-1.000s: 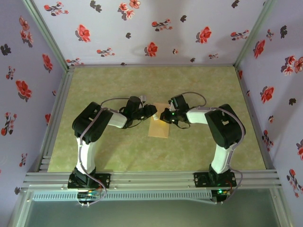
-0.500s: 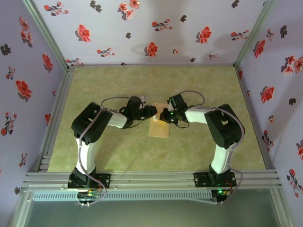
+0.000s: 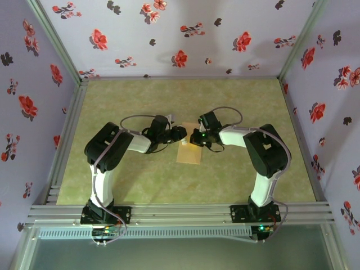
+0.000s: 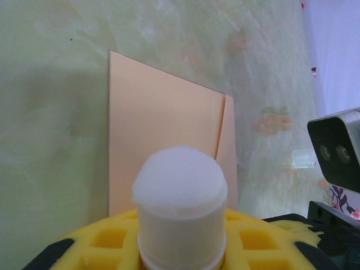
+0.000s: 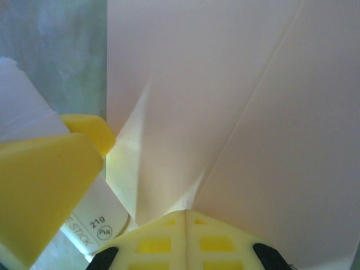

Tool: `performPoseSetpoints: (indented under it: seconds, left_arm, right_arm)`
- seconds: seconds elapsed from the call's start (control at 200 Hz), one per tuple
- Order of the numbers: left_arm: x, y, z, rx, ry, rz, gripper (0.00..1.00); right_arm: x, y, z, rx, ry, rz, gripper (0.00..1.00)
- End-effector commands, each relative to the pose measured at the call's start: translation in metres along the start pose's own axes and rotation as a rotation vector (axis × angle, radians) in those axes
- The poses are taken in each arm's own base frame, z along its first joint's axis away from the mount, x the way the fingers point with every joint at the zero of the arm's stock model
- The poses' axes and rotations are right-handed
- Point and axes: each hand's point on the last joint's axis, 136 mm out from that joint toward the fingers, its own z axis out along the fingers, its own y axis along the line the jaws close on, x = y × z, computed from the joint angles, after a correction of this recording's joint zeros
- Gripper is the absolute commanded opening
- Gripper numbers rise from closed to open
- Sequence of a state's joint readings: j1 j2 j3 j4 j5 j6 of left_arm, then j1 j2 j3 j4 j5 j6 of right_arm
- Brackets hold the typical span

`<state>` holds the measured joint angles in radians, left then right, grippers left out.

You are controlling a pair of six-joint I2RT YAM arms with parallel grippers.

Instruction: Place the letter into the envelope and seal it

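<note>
The tan envelope (image 3: 188, 154) lies flat on the mat between the two arms. Its back with the seams fills the right wrist view (image 5: 264, 101). My right gripper (image 3: 194, 138) is at the envelope's middle, shut (image 5: 185, 216) on the tip of the triangular flap (image 5: 163, 152), which is lifted off the body. My left gripper (image 3: 179, 134) is just left of it, shut (image 4: 181, 239) on a white glue stick (image 4: 180, 188) whose uncapped tip points at the envelope (image 4: 163, 129). The stick's label (image 5: 95, 216) shows beside the flap. The letter is hidden.
A green patterned mat (image 3: 140, 101) covers the table, with metal rails along its edges and floral walls (image 3: 180, 34) on three sides. The right arm's wrist camera housing (image 4: 337, 146) sits close on the right in the left wrist view.
The right gripper has barely moved, with the flap still in it. The left arm has barely moved.
</note>
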<state>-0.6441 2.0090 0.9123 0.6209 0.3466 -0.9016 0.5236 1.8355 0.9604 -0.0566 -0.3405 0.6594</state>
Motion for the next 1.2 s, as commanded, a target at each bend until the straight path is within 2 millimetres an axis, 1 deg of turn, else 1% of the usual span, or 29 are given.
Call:
performPoseSetpoints:
  seconds: [0.0, 0.12, 0.2, 0.435, 0.56, 0.685, 0.79, 1.0, 1.195]
  left_arm:
    - [0.061, 0.067, -0.007, -0.223, 0.16, -0.072, 0.0]
    - [0.063, 0.071, -0.008, -0.239, 0.155, -0.085, 0.0]
    - [0.065, 0.07, -0.008, -0.238, 0.152, -0.087, 0.0]
    - [0.069, 0.067, -0.005, -0.23, 0.151, -0.093, 0.0]
    - [0.068, 0.067, -0.006, -0.229, 0.147, -0.093, 0.0]
    - [0.067, 0.065, -0.005, -0.227, 0.147, -0.092, 0.0]
    - [0.066, 0.064, -0.004, -0.225, 0.147, -0.092, 0.0]
    - [0.065, 0.063, -0.003, -0.224, 0.148, -0.09, 0.0]
    - [0.066, 0.063, -0.003, -0.227, 0.151, -0.091, 0.0]
  right_arm:
    - [0.036, -0.05, -0.007, 0.212, 0.119, 0.065, 0.0]
    - [0.021, -0.035, -0.017, 0.139, 0.079, 0.097, 0.0]
    - [0.012, -0.026, -0.023, 0.084, 0.053, 0.115, 0.0]
    - [0.0, -0.017, -0.035, -0.027, 0.003, 0.173, 0.0]
    - [0.002, -0.014, -0.042, -0.086, -0.027, 0.212, 0.0]
    - [0.003, -0.004, -0.047, -0.174, -0.066, 0.262, 0.0]
    - [0.007, 0.002, -0.048, -0.224, -0.082, 0.289, 0.0]
    - [0.019, 0.004, -0.038, -0.26, -0.09, 0.318, 0.0]
    - [0.027, 0.0, -0.025, -0.276, -0.08, 0.353, 0.0]
